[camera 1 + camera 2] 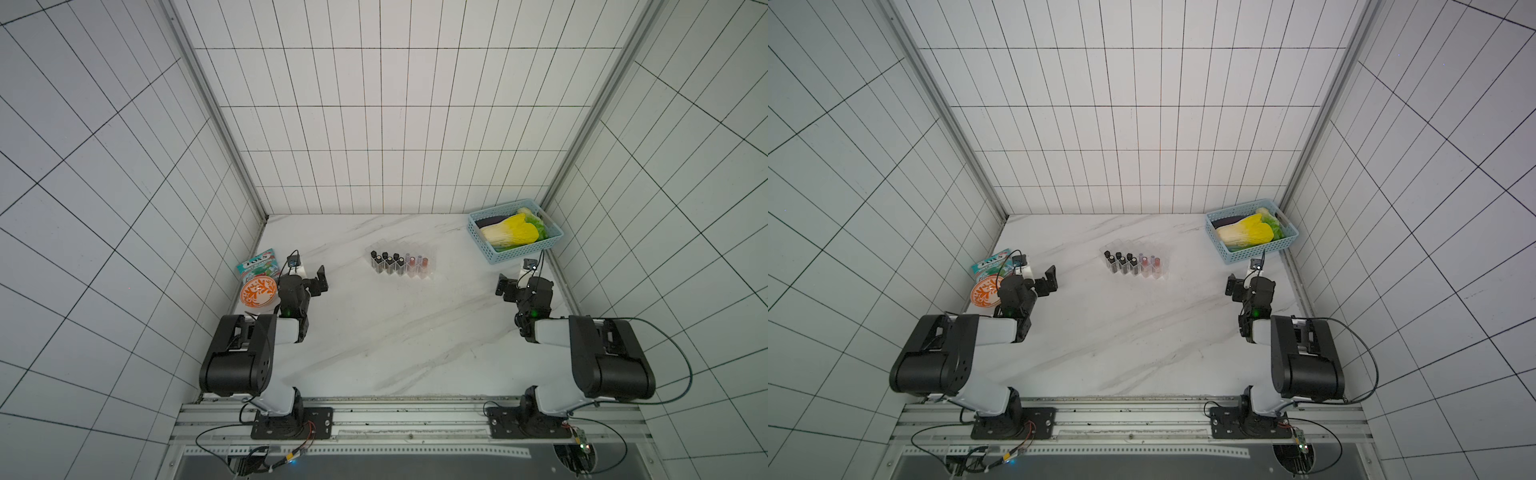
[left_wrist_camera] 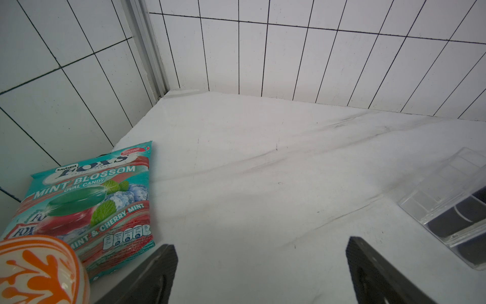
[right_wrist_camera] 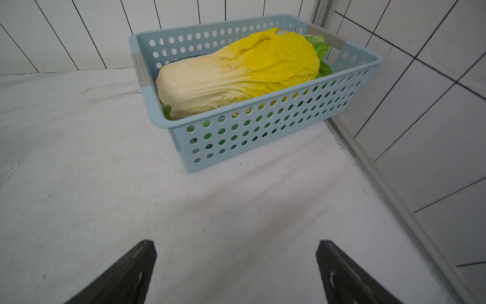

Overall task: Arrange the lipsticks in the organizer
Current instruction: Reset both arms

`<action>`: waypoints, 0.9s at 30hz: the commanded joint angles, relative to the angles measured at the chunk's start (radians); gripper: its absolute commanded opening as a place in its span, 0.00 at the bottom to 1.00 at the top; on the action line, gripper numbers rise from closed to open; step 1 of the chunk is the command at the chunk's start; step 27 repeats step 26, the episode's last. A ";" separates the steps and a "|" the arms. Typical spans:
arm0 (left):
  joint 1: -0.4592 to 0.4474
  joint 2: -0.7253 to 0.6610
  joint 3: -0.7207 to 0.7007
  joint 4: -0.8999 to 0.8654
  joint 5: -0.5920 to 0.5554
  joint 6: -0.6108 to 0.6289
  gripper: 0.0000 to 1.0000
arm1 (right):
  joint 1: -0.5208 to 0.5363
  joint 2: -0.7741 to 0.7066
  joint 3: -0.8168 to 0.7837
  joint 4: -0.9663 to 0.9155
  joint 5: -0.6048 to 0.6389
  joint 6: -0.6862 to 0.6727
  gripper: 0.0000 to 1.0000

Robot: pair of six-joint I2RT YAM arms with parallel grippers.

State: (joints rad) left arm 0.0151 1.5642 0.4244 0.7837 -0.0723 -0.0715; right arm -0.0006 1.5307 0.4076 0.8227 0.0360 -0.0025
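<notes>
Holds nothing in the black left gripper (image 2: 260,243), spread wide above the white marble table (image 2: 263,171); likewise in the black right gripper (image 3: 236,242), spread wide, facing a light-blue perforated basket (image 3: 236,136). Finds the small black, lilac and pink-red lipstick tubes (image 1: 399,264) upright inside the clear plastic slotted organizer (image 1: 432,255), mid-table, between both grippers, well apart.

Left pincer (image 2: 260,244) and right pincer (image 3: 236,242) hover, both spread wide.

black lipsticks (image 1: 388,265), light-blue basket (image 1: 524,249), orange-patterned bowl (image 1: 258,293)
</notes>
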 commanded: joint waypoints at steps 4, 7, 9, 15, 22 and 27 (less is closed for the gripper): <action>0.005 -0.008 0.019 -0.010 -0.003 -0.007 0.98 | -0.009 0.006 0.020 -0.007 -0.011 0.012 0.99; 0.004 -0.007 0.018 -0.009 -0.003 -0.007 0.98 | -0.009 0.007 0.019 -0.007 -0.012 0.012 0.99; 0.005 -0.008 0.018 -0.009 -0.003 -0.007 0.98 | -0.009 0.006 0.019 -0.007 -0.012 0.012 0.99; 0.003 -0.008 0.018 -0.009 -0.003 -0.007 0.98 | -0.009 0.007 0.020 -0.007 -0.012 0.012 0.99; 0.003 -0.008 0.019 -0.009 -0.003 -0.007 0.98 | -0.008 0.009 0.023 -0.011 -0.011 0.012 0.99; 0.004 -0.008 0.019 -0.009 -0.002 -0.007 0.98 | -0.007 0.006 0.021 -0.011 -0.012 0.012 0.99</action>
